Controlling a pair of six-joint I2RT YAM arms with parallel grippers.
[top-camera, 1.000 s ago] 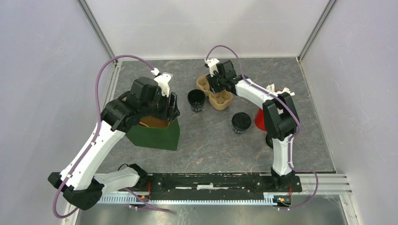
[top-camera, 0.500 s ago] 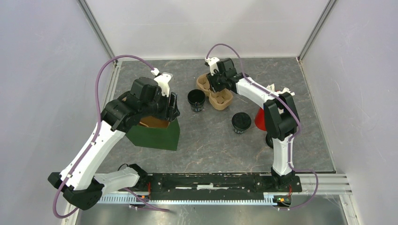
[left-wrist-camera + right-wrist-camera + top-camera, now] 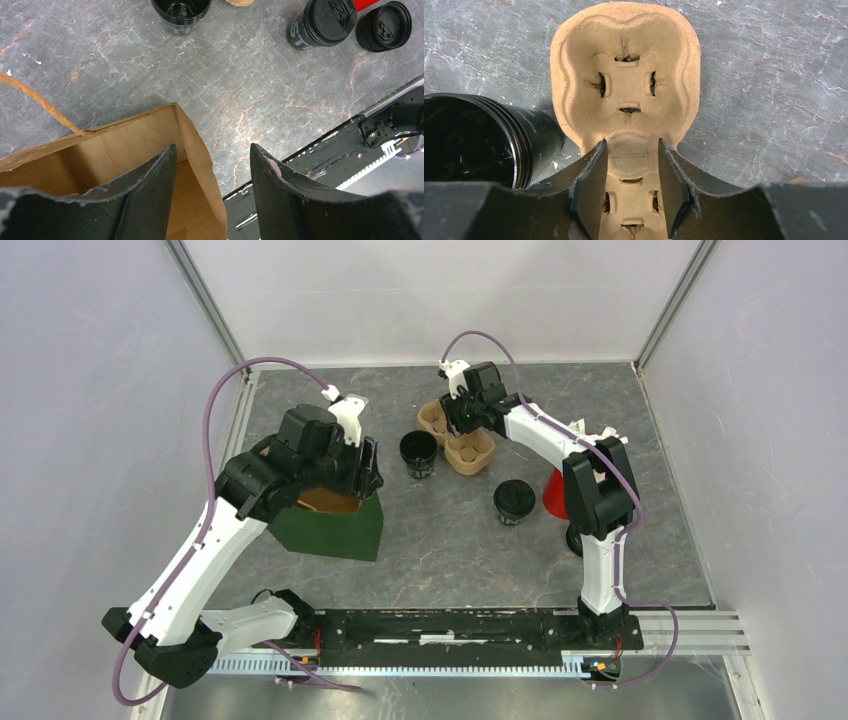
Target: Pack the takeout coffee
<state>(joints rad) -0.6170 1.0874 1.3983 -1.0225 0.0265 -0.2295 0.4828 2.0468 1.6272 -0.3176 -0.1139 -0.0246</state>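
Note:
The takeout coffee [image 3: 513, 501], a small black cup with its lid on, stands upright right of centre, also in the left wrist view [image 3: 324, 22]. No gripper touches it. My left gripper [image 3: 365, 466] hangs open over the paper bag [image 3: 335, 525]. In its wrist view the left gripper [image 3: 212, 147] straddles the bag's [image 3: 130, 145] near wall, one finger inside and one outside. My right gripper [image 3: 458, 426] is low over the brown pulp carrier tray [image 3: 468, 452]. In the wrist view the right gripper [image 3: 632, 142] is open, its fingers flanking the tray's [image 3: 626, 75] narrow waist.
A lidless black cup [image 3: 418, 454] stands just left of the tray, close to the right gripper's left finger [image 3: 469, 140]. A red cup [image 3: 555, 495] and a stack of black lids [image 3: 385, 26] sit right of the coffee. The enclosure walls close in on three sides.
The right gripper's jaws have widened a little around the tray's waist. The left arm has not moved.

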